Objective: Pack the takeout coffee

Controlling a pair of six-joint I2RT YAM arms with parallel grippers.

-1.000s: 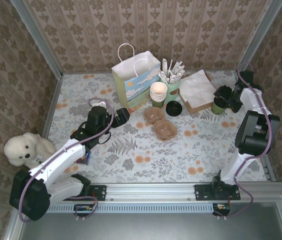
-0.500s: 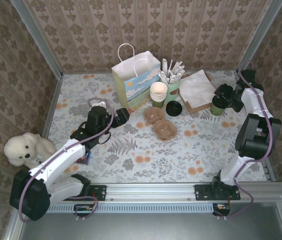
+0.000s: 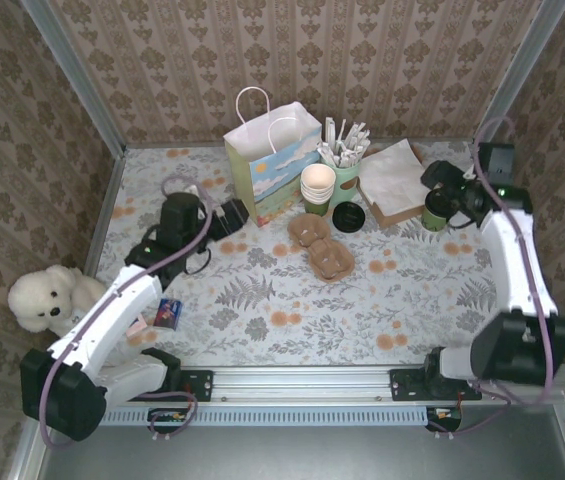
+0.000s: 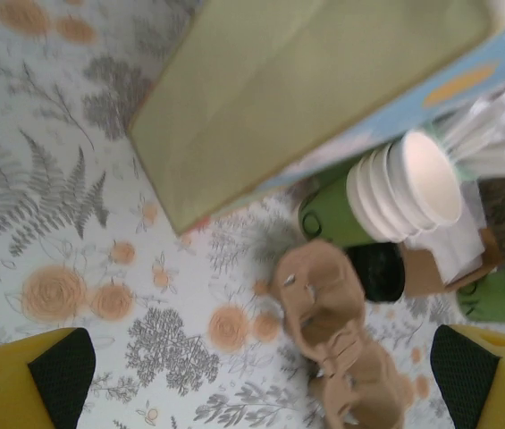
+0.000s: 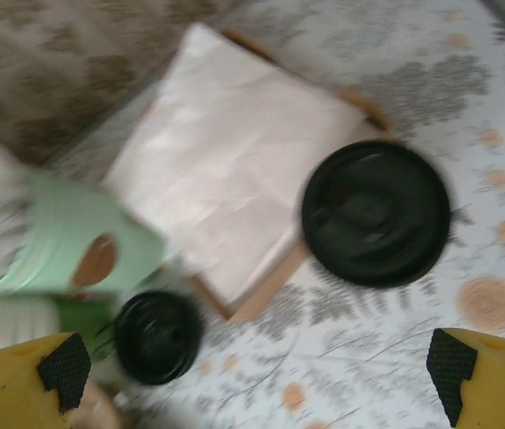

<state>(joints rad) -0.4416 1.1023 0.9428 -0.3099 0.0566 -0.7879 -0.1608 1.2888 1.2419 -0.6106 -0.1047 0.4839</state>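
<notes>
Near the middle of the surface, toward its far edge, the brown moulded-pulp two-cup carrier tray [image 3: 320,246] lies with its long axis slanting from far-left to near-right. The stack of paper cups [image 3: 317,182] stands just behind it, beside the green and blue paper carrier bag [image 3: 270,160]. The left hand [image 3: 229,214], spread wide and empty, is left of the tray and nearer to it. The right hand [image 3: 444,190], equally wide and empty, hovers toward the far-right corner. Since a second ago the left hand has drawn toward the far edge, while the right arm's elbow has swung nearward.
</notes>
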